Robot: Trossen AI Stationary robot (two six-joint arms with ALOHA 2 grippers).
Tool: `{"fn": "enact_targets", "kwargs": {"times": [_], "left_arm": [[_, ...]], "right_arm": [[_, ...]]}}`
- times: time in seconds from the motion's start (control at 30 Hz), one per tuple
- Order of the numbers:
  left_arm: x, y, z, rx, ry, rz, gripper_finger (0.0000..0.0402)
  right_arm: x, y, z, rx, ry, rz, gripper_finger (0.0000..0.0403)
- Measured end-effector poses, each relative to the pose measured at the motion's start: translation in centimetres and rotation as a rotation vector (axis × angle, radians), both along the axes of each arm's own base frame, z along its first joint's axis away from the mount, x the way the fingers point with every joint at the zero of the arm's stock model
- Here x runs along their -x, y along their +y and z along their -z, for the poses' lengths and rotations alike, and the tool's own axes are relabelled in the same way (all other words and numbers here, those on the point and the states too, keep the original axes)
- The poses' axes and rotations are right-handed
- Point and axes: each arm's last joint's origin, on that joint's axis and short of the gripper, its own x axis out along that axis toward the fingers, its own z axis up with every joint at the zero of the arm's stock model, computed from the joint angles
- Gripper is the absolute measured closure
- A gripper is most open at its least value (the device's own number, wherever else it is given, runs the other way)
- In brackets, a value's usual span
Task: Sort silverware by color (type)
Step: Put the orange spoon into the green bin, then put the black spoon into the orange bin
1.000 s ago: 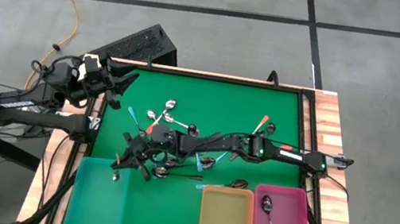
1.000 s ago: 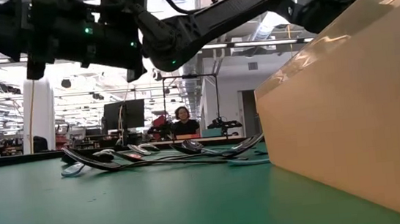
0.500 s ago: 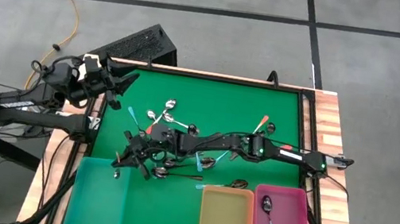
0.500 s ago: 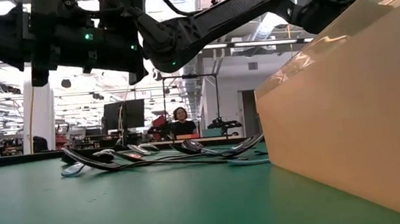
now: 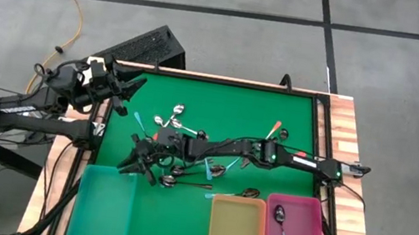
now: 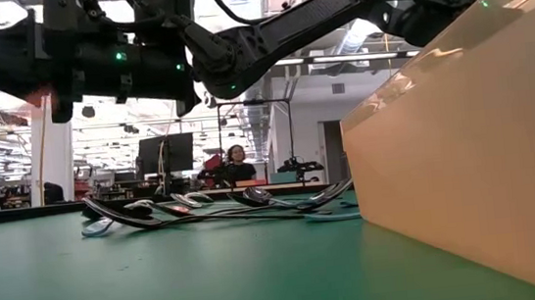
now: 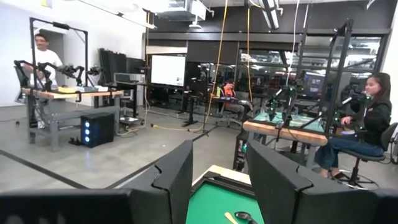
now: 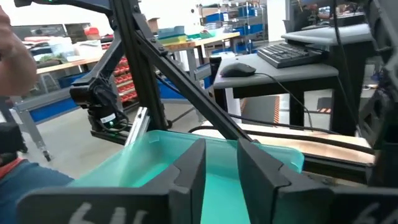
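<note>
Just ahead of my right tool (image 5: 133, 165) sits the teal bin (image 5: 103, 206), its inside and far rim showing in the right wrist view. That tool's fingers (image 8: 189, 167) stand parted with nothing between them that I can make out, so I judge this the drop-off end of a carry. To do it well I'd confirm the spoon landed inside the bin before pulling away, then lift clear so I don't clip the rim. Behind the tool the remaining spoons (image 5: 179, 121) lie scattered and tangled on the green desk (image 5: 220, 102). My left tool (image 5: 117, 86) waits part-open and empty at the desk's far corner, well apart
</note>
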Motion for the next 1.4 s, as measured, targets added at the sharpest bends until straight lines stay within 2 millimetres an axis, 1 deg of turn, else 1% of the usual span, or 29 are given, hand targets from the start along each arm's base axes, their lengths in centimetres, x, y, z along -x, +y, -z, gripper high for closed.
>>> {"fn": "enact_targets", "kwargs": {"times": [0.17, 0.33, 0.43, 0.5, 0.53, 0.67, 0.73, 0.8, 0.9, 0.97, 1.03, 1.1, 1.17, 1.23, 1.3, 1.4], "left_arm": [[0.0, 0.0, 0.0, -0.006, 0.003, -0.002, 0.0265], [0.0, 0.0, 0.0, -0.006, 0.004, -0.001, 0.0265], [0.0, 0.0, 0.0, -0.005, 0.007, -0.001, 0.0265], [0.0, 0.0, 0.1, 0.005, 0.013, 0.0, 0.0265], [0.0, 0.0, 0.2, 0.014, 0.016, 0.001, 0.0265], [0.2, 0.0, 0.5, 0.026, 0.047, 0.002, 0.0265], [0.4, -0.1, 0.6, 0.03, 0.056, -0.001, 0.0265], [0.5, 0.0, 0.6, 0.033, 0.058, -0.022, 0.0265], [0.9, 0.0, 0.6, 0.037, 0.051, -0.056, 0.0265], [1.2, -0.1, 0.5, 0.033, 0.046, -0.071, 0.0265], [1.5, -0.1, 0.5, 0.032, 0.045, -0.073, 0.0265], [1.8, -0.2, 0.6, 0.033, 0.054, -0.073, 0.0265], [2.0, -0.3, 0.9, 0.039, 0.078, -0.073, 0.0265], [2.2, -0.3, 1.2, 0.056, 0.104, -0.072, 0.0265], [2.3, -0.4, 1.4, 0.078, 0.108, -0.056, 0.0265], [2.2, -0.5, 1.5, 0.09, 0.123, 0.006, 0.0265]], "right_arm": [[0.0, -1.0, -0.1, 0.005, -0.009, 0.023, 0.0276], [0.0, -1.2, -0.1, 0.006, -0.012, 0.024, 0.0275], [0.0, -1.9, -0.4, 0.007, -0.002, 0.01, 0.0275], [0.2, -3.0, -1.3, 0.01, 0.022, -0.002, 0.0275], [0.4, -3.8, -2.2, 0.009, 0.04, 0.01, 0.0275], [1.9, -7.1, -6.7, 0.037, 0.145, 0.058, 0.0275], [3.2, -8.6, -8.5, 0.074, 0.238, 0.074, 0.0275], [4.7, -9.9, -9.5, 0.119, 0.352, 0.091, 0.0275], [7.9, -11.7, -11.8, 0.219, 0.516, 0.151, 0.0275], [10.3, -12.8, -14.2, 0.298, 0.595, 0.237, 0.0275], [12.8, -13.7, -16.1, 0.38, 0.688, 0.331, 0.0275], [14.8, -14.6, -17.2, 0.455, 0.782, 0.429, 0.0275], [16.6, -15.2, -18.2, 0.491, 0.863, 0.496, 0.0275], [18.0, -15.5, -19.4, 0.48, 0.893, 0.549, 0.0275], [19.7, -15.7, -20.8, 0.449, 0.926, 0.575, 0.0275], [21.6, -15.8, -22.2, 0.427, 0.962, 0.59, 0.0275]]}}
